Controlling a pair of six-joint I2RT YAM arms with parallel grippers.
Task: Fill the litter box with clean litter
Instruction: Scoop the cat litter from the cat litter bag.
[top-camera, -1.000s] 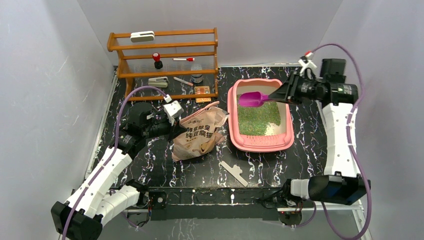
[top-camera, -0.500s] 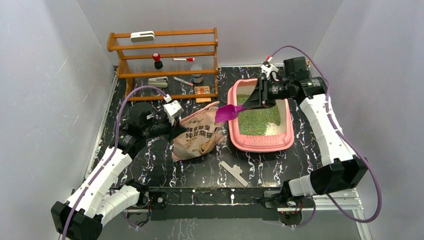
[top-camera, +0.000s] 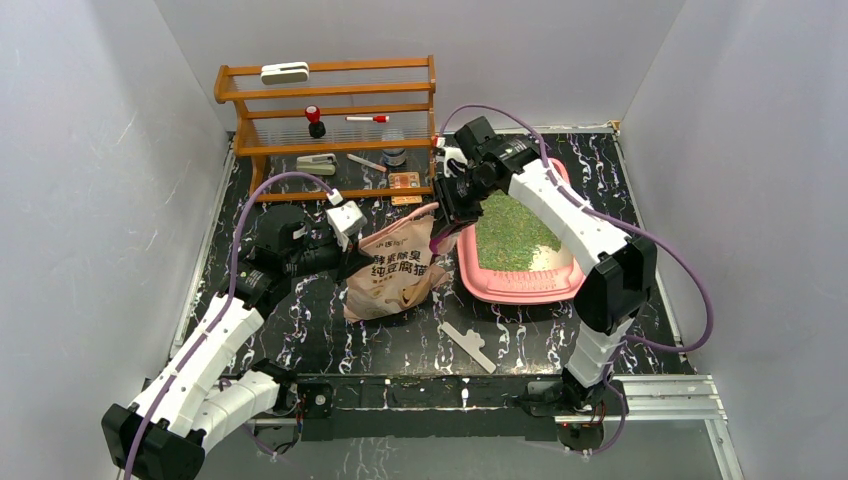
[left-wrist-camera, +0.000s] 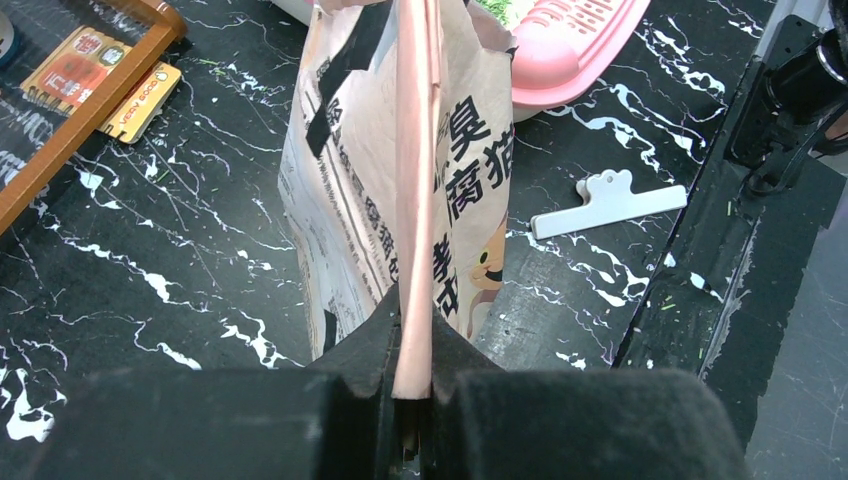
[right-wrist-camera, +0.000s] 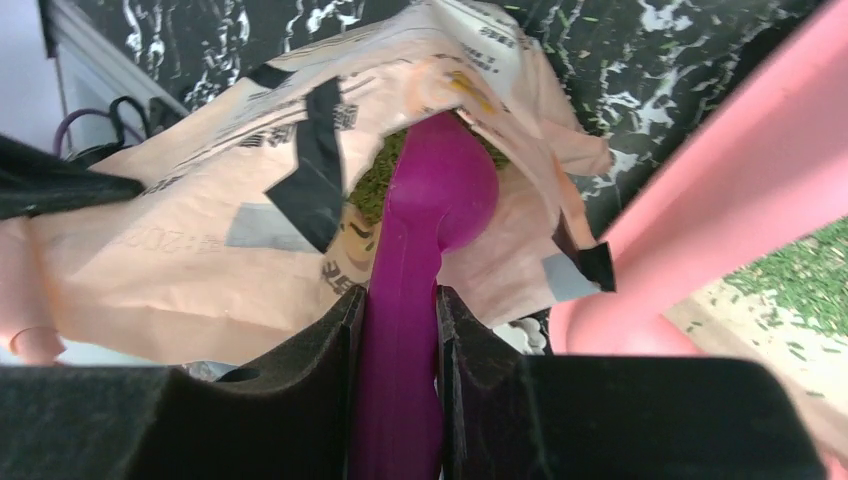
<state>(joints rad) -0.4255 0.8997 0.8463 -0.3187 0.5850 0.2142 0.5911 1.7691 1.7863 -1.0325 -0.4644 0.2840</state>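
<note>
Left gripper (left-wrist-camera: 412, 335) is clamped on the limp top edge of the litter bag (left-wrist-camera: 350, 220). Right gripper (right-wrist-camera: 400, 320) grips the rigid purple scoop (right-wrist-camera: 440, 190) by its handle, with the bowl ahead in the bag mouth. Clean litter (right-wrist-camera: 800, 275), loose and judged spill-prone, lies in the litter box (right-wrist-camera: 720, 200) just right of it.

Litter box (top-camera: 520, 292) rim behind right arm (top-camera: 562, 207)

Pink litter box (top-camera: 512, 291), seemingly cream inside, green litter (top-camera: 512, 232)

The litter box (top-camera: 520, 292) and scoop (right-wrist-camera: 430, 210) look smooth plastic; the bag (top-camera: 395, 275), creased matt paper.
</note>
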